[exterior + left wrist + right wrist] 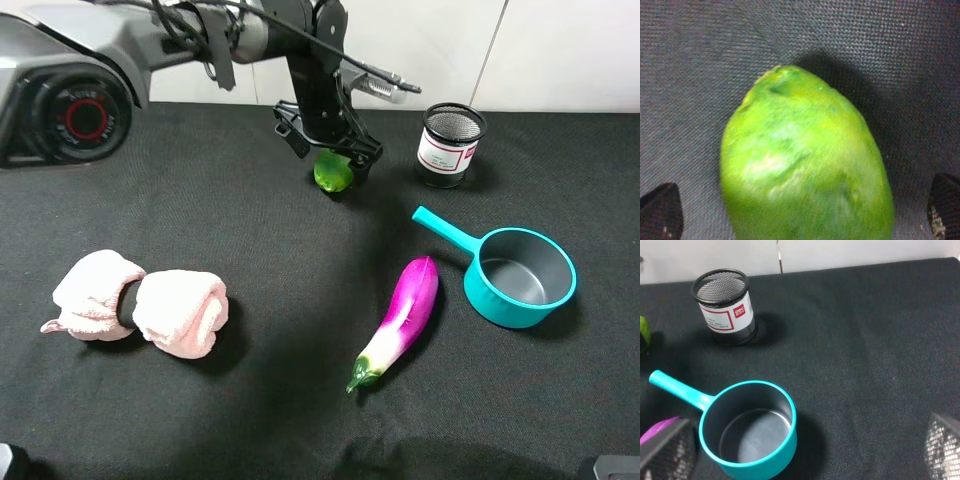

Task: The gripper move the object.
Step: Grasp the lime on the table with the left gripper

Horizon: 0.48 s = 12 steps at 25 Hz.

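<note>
The left gripper (pixel 333 155) hung over the far middle of the black table (pixel 230 220), its jaws spread and straddling the lime (pixel 333 173) without gripping it. In the left wrist view both fingertips (pixel 660 212) stood clear of the fruit's sides, and the lime sat on the cloth with its shadow behind it. A black mesh cup (pixel 450 143) stood near the lime, on its right. Nearer the front lay a teal pot (pixel 520 277), a purple eggplant (pixel 400 318) just beside its handle, and a rolled pink towel (pixel 140 305) well apart on the left. The right gripper (pixel 802 452) was wide open and empty above the pot.
</note>
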Tool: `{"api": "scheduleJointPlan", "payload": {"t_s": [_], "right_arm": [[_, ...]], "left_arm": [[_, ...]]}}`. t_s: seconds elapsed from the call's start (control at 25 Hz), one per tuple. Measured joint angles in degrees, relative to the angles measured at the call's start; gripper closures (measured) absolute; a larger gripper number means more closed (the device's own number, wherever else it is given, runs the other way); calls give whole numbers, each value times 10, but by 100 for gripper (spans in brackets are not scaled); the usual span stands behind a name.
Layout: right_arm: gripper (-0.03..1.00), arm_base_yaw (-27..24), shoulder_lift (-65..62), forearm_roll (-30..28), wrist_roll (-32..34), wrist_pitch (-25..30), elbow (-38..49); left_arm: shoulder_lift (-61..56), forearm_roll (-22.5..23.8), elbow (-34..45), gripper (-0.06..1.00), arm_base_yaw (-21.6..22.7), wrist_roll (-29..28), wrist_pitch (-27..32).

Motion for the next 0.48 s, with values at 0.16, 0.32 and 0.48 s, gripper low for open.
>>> {"api": "scheduleJointPlan", "payload": {"t_s": [0.16, 0.32, 0.48], "right_arm": [[27, 0, 0, 0, 0, 0, 0], [27, 0, 0, -1, 0, 0, 0], [27, 0, 0, -3, 0, 0, 0]], "left_arm": [[12, 0, 0, -2, 0, 0, -17], [21, 0, 0, -2, 0, 0, -33], [26, 0, 0, -1, -1, 0, -41]]}}
